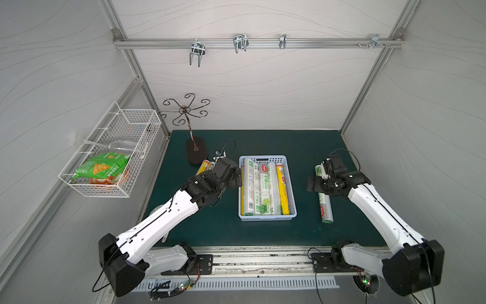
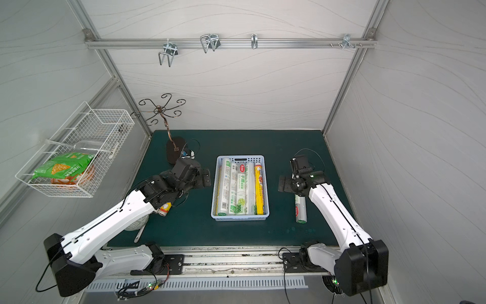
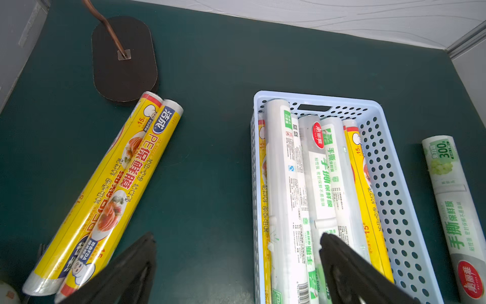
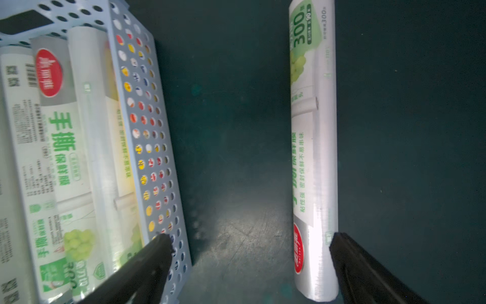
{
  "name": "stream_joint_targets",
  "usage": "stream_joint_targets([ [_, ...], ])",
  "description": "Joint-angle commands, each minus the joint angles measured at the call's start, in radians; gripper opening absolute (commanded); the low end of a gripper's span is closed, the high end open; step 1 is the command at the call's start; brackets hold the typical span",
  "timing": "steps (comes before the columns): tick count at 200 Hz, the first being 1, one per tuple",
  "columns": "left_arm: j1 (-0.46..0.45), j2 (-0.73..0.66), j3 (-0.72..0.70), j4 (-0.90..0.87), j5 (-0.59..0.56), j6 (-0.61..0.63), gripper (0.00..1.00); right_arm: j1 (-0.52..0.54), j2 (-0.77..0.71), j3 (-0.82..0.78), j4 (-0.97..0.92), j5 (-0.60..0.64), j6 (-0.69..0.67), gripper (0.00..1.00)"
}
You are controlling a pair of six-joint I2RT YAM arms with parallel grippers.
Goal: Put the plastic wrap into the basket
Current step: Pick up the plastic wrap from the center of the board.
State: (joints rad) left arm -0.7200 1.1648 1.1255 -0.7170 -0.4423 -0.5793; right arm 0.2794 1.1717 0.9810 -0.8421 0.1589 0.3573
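Observation:
The pale-blue basket (image 1: 266,157) (image 2: 240,158) (image 3: 315,96) (image 4: 147,131) stands mid-mat with several plastic wrap rolls (image 1: 265,189) lying lengthwise in it. Two yellow rolls (image 3: 110,200) (image 1: 205,166) lie side by side on the mat to its left, mostly under my left arm in both top views. One white roll (image 1: 325,208) (image 2: 301,210) (image 4: 314,158) lies to its right. My left gripper (image 1: 238,175) (image 3: 238,237) is open and empty over the basket's left wall. My right gripper (image 1: 315,184) (image 4: 249,238) is open, straddling the mat between basket and white roll.
A bronze hook stand (image 1: 196,151) (image 3: 123,58) stands at the back left, close to the yellow rolls. A white wire basket (image 1: 110,158) with snack bags hangs on the left wall. A white round object (image 2: 136,223) sits under my left arm.

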Motion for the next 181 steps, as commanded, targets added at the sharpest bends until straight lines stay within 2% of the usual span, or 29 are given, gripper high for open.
stream_joint_targets([
  [1, 0.011, -0.019, -0.004, 0.022, -0.024, 0.016, 1.00, -0.021, 0.011, -0.007, 0.024, 0.025, -0.003, 0.99],
  [35, 0.022, -0.022, -0.017, 0.021, -0.015, 0.015, 0.99, -0.086, 0.028, -0.050, 0.076, 0.012, 0.045, 0.99],
  [68, 0.030, -0.024, -0.023, 0.021, -0.004, 0.012, 0.99, -0.163, 0.069, -0.096, 0.105, 0.054, 0.139, 0.99],
  [94, 0.033, -0.030, -0.030, 0.022, -0.003, 0.013, 0.99, -0.187, 0.079, -0.124, 0.135, 0.091, 0.154, 0.99],
  [120, 0.034, -0.034, -0.041, 0.038, 0.010, 0.018, 0.99, -0.254, 0.058, -0.152, 0.167, -0.020, 0.168, 0.99],
  [181, 0.035, -0.031, -0.046, 0.049, 0.028, 0.015, 1.00, -0.303, 0.106, -0.188, 0.191, -0.010, 0.118, 0.99],
])
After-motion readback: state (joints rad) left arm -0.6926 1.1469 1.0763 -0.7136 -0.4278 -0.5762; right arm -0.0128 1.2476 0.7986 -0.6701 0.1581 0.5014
